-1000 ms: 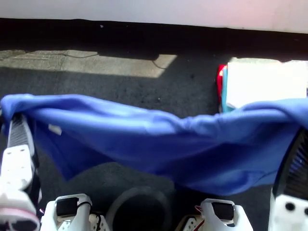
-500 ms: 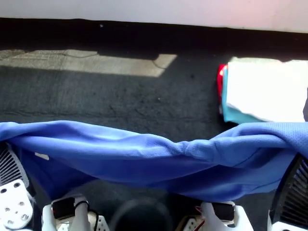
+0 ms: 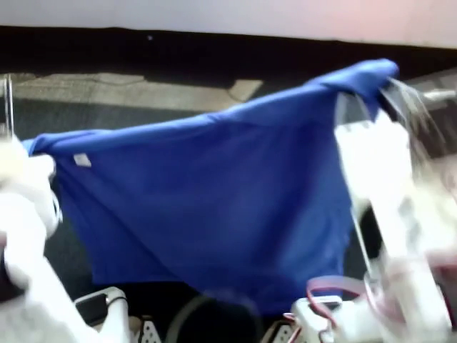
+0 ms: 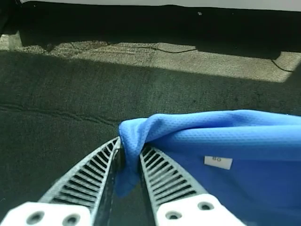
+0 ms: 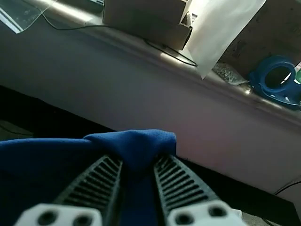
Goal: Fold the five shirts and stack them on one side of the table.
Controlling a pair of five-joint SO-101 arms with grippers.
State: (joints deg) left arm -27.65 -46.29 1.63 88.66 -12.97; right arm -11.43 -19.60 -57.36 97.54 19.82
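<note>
The shirt (image 3: 214,193) hangs over the table (image 4: 70,94) between left pincer (image 4: 129,149) and right pincer (image 5: 138,162).

The left tool (image 4: 129,147) is clamped on a corner of the blue shirt (image 4: 235,136), the cloth pinched between its ribbed fingers (image 4: 164,179). The right tool (image 5: 138,160) is likewise closed on cloth. The left arm (image 3: 25,207) and the right arm (image 3: 378,179) are held up, well apart.
</note>
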